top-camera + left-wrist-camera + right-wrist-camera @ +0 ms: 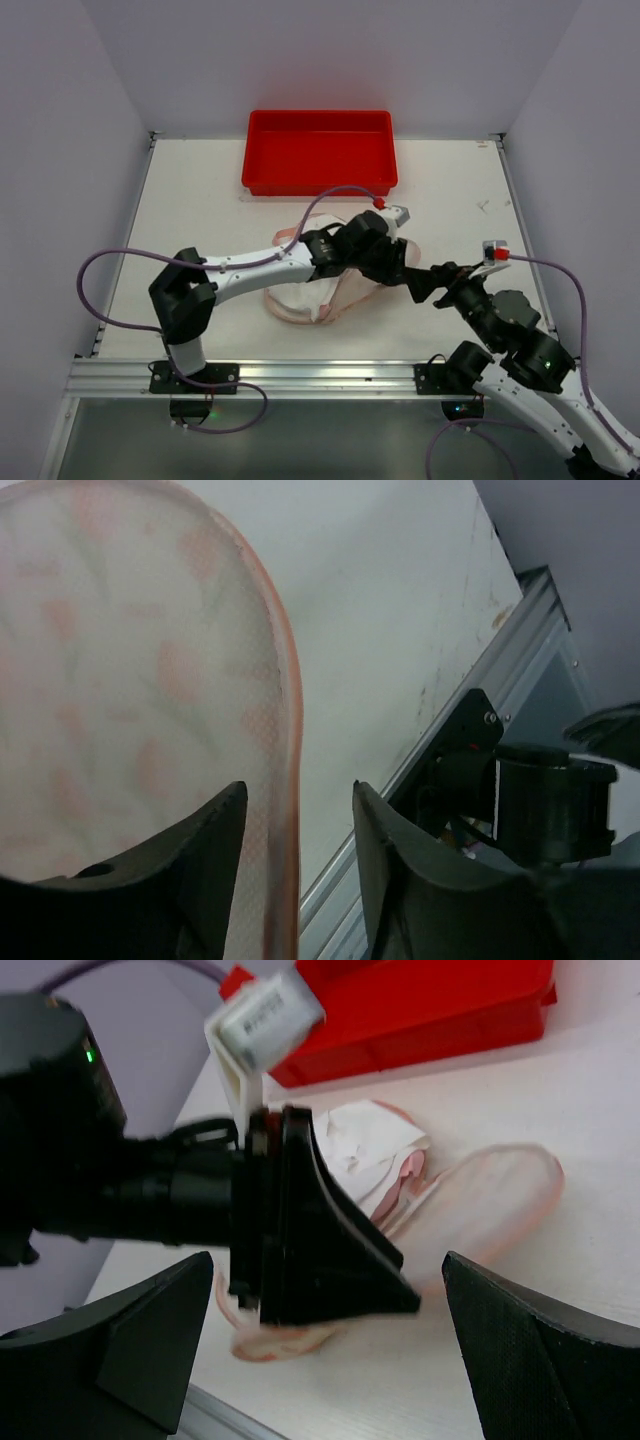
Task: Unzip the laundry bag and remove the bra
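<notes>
The laundry bag [300, 300], cream mesh with pink trim, lies at the table's near middle, partly under my left arm. In the left wrist view its mesh [120, 700] fills the left side, and its pink edge runs down between my open fingers. My left gripper [297, 815] is open and well above that edge; it also shows in the top view [405, 272]. In the right wrist view a pouch flap [490, 1200] lies past the left gripper [320, 1250]. The bra [380, 1155] shows there as white and pink fabric. My right gripper [330, 1345] is open wide and empty, just right of the left one [448, 285].
A red tray [318, 150] stands at the back middle of the table, also in the right wrist view [420, 1010]. The table's metal front rail [470, 695] runs in front of the pouch's edge. Purple cables loop off both arms.
</notes>
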